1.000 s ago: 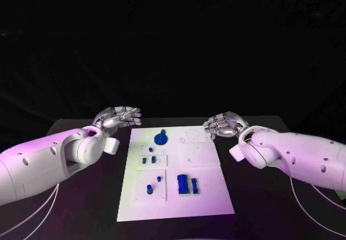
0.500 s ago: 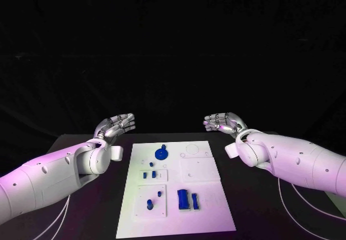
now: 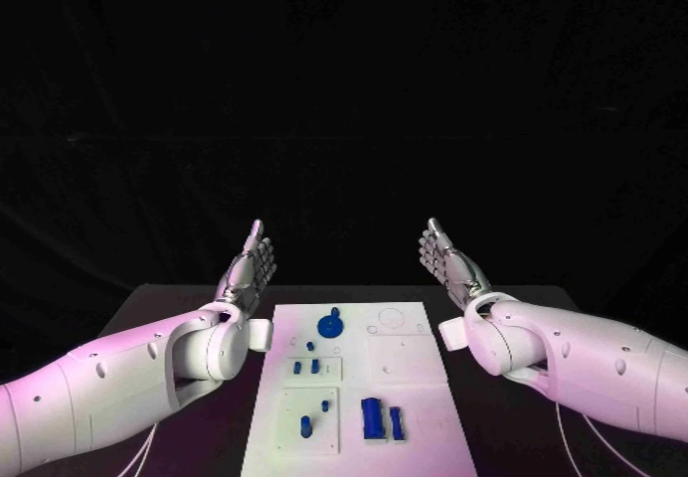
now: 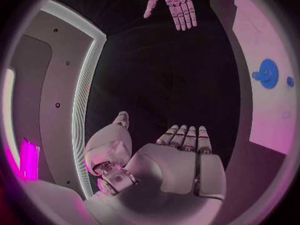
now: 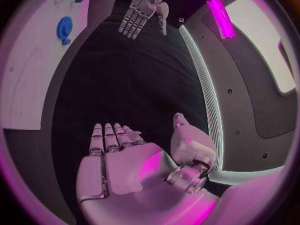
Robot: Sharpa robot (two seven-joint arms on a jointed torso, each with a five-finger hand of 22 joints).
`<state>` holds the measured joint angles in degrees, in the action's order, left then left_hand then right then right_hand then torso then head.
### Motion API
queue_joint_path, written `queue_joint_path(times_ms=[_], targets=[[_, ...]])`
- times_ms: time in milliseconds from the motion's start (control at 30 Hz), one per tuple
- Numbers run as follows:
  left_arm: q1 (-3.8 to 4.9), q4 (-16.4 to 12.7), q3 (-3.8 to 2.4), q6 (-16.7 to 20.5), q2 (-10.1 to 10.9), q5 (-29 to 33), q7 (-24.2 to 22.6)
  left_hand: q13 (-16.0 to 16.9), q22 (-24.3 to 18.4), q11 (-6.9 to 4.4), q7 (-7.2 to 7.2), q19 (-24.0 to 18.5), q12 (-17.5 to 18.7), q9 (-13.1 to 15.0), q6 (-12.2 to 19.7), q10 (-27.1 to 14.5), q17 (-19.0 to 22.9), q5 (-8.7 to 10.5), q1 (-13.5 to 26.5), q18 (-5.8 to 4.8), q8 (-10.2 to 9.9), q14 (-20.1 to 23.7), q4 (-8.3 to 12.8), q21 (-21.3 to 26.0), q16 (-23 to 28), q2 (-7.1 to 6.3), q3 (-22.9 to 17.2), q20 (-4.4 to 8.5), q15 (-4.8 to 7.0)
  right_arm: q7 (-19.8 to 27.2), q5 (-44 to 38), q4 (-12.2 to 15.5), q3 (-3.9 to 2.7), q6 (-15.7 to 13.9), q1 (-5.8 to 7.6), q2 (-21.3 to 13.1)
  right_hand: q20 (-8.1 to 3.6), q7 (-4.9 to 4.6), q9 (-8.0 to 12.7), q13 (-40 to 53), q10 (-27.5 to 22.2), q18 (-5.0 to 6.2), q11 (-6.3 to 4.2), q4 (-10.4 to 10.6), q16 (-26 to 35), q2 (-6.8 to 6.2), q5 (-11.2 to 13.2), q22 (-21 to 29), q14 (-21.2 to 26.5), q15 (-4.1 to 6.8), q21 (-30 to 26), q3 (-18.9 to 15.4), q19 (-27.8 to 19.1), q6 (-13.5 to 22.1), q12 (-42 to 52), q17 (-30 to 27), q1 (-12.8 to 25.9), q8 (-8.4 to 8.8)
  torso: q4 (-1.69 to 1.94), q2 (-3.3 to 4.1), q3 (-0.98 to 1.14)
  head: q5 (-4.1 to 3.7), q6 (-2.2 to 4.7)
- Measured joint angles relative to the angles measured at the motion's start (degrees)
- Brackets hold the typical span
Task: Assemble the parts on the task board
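Both arms have lifted since a second ago: the silver left hand and silver right hand, earlier curled low beside the board's far corners, now stand raised, fingers straight and close together, holding nothing. The white rectangular task board lies mid-counter with the small blue parts on it.

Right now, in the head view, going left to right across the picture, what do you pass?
Left arm → left hand → task board with its blue parts → right hand → right arm.
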<state>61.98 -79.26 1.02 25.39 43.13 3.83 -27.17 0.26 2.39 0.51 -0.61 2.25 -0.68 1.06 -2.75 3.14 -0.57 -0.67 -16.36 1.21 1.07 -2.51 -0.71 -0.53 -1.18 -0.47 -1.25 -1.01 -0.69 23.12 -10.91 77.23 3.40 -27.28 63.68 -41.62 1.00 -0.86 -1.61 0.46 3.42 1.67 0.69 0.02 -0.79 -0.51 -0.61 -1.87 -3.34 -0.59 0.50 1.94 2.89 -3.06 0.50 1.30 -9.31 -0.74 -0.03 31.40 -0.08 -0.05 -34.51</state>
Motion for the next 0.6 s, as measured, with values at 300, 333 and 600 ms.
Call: queue_joint_path(times_ms=[300, 333, 600], targets=[[-1.65, -9.32, -0.84, 11.74, 1.40, -1.82, -0.82, -0.14, -1.86, -0.31, 0.43, -1.36, 0.30, -0.82, 1.82, -2.11, 0.40, 0.26, 12.76, 0.00, -0.67, 1.63, 0.47, 0.18, 0.77, 0.36, 0.77, 0.90, 0.60, 3.23, 6.78, 11.02, -2.99, -10.55, -3.06, -2.66, -0.93, 0.82, 1.40, -0.34, -2.98, -0.89, -0.67, -0.01, 0.58, 0.47, 0.31, 1.61, 2.87, 0.61, -0.22, -1.70, -2.55, 2.71, -0.21, -1.10, 8.49, 0.54, 0.03, -0.20, 0.06, 0.05, 0.13], [-1.72, -9.71, -0.88, 12.57, 1.47, -1.95, -0.90, -0.15, -1.96, -0.48, 0.43, -1.57, 0.30, -0.84, 1.82, -2.29, 0.42, 0.26, 13.30, 0.00, -0.67, 1.69, 0.47, 0.18, 0.77, 0.38, 0.77, 0.87, 0.67, 3.48, 7.28, 11.48, -3.11, -11.31, -3.20, -2.78, -1.00, 0.86, 1.46, -0.36, -3.12, -0.89, -0.70, -0.02, 0.62, 0.44, 0.31, 1.68, 3.05, 0.60, -0.22, -1.69, -2.62, 2.86, -0.21, -1.15, 8.79, 0.55, 0.03, -0.20, 0.07, 0.05, 0.14], [-1.83, -10.52, -0.95, 16.62, 1.61, -2.73, -1.34, -0.21, -2.34, -0.50, 0.62, -1.95, 0.30, -1.01, 2.44, -2.93, 0.51, 0.47, 15.99, -0.88, -0.88, 2.30, 0.71, 0.18, 0.98, 0.52, 1.01, 1.11, 0.67, 4.97, 9.85, 12.61, -3.36, -15.15, -3.49, -3.07, -1.00, 0.86, 1.56, -0.41, -3.11, -0.88, -0.70, -0.02, 0.66, 0.50, 0.31, 1.82, 3.04, 0.60, -0.22, -1.70, -2.62, 2.87, -0.21, -1.25, 8.99, 0.55, 0.03, -0.21, 0.08, 0.05, 0.14]])
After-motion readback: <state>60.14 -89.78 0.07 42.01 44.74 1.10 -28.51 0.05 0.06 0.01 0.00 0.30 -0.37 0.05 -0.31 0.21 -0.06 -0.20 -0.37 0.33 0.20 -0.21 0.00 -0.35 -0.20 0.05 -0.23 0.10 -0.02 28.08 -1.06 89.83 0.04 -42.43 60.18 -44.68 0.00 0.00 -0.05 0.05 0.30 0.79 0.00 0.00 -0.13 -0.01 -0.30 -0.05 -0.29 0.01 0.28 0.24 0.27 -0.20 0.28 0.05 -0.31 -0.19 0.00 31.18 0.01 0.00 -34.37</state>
